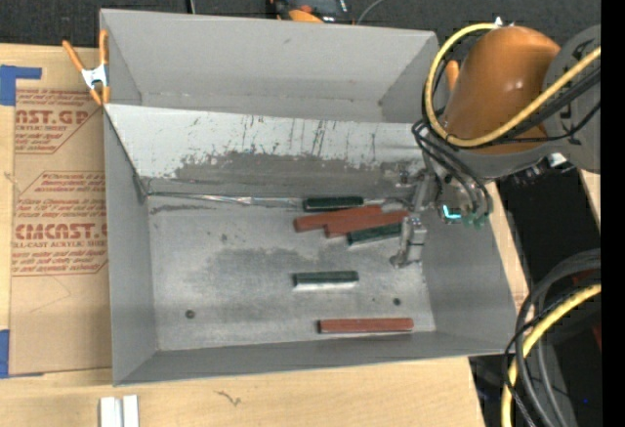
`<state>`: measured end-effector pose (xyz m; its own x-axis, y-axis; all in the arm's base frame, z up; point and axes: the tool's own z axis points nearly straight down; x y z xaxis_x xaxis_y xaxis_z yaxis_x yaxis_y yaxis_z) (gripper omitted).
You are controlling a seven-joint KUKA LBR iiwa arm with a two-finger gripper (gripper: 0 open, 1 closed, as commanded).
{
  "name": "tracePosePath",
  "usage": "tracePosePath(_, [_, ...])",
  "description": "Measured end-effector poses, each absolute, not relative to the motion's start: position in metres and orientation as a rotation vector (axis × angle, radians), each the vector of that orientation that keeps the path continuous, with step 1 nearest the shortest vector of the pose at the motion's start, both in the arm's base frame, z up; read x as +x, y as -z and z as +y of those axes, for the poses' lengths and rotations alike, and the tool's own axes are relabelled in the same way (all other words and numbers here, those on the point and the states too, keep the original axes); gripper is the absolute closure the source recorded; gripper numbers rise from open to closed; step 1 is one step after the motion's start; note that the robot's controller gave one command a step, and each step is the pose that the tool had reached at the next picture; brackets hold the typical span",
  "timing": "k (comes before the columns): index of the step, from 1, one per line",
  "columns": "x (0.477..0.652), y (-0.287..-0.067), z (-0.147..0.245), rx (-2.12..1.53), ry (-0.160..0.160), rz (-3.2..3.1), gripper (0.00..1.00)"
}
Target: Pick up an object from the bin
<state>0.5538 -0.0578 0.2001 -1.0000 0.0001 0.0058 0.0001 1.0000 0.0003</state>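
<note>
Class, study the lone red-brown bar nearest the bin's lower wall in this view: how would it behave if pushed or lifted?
The red-brown bar looks straight and flat, so it probably stays stiff when lifted. Lying flat on the bin floor, it would likely slide rather than roll or tip. Its low profile may make it awkward to pinch from above.
</note>
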Motion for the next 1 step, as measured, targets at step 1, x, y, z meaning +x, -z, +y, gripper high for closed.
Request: tracePosePath(1, [0.5162, -0.0844, 0.0073, 0.261, 0.004, -3.123, 0.0])
